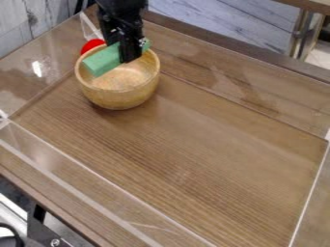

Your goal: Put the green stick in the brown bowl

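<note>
The green stick (pixel 102 62) is a mint-green flat block, tilted, hanging over the far-left rim of the brown bowl (pixel 119 92). My black gripper (pixel 126 50) points down from above and is shut on the block's right end. The bowl is a round light-brown wooden bowl on the wooden table, at the upper left of the camera view. Its inside looks empty, with the block above its far part.
A red object (pixel 92 45) with white sticks stands just behind the bowl at the left. A clear plastic wall (pixel 39 58) rims the table along the left and front edges. A grey plank floor and a table leg (pixel 302 39) lie behind.
</note>
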Tool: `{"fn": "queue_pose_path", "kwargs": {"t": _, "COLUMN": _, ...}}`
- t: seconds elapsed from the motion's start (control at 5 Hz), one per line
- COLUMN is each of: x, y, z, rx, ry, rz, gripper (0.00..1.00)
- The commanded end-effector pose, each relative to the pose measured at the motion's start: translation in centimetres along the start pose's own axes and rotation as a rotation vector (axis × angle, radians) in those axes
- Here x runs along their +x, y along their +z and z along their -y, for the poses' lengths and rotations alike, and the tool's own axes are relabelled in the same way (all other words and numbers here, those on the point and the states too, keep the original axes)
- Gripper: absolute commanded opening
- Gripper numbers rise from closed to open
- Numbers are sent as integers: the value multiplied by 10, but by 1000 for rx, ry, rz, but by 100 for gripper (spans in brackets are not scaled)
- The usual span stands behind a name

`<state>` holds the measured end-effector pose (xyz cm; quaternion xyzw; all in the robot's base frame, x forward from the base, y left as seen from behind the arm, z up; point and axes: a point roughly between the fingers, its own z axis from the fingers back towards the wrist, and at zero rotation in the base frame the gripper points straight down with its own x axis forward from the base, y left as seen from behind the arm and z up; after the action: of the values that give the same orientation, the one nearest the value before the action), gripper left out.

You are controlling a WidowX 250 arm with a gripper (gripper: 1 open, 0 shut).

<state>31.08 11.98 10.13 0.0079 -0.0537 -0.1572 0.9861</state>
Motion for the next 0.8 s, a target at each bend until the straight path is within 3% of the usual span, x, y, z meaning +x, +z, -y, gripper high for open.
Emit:
{"fn": "queue_pose_path", "kwargs": {"t": 0.0, "x": 12, "y": 18, "z": -8, "rx": 44, "ry": -4, "rz": 62, "gripper": 0}}
{"fn": "queue_pose_path", "kwargs": {"t": 0.6, "x": 14, "y": 16, "z": -14, "rx": 42, "ry": -3, "rz": 82, "gripper": 0}}
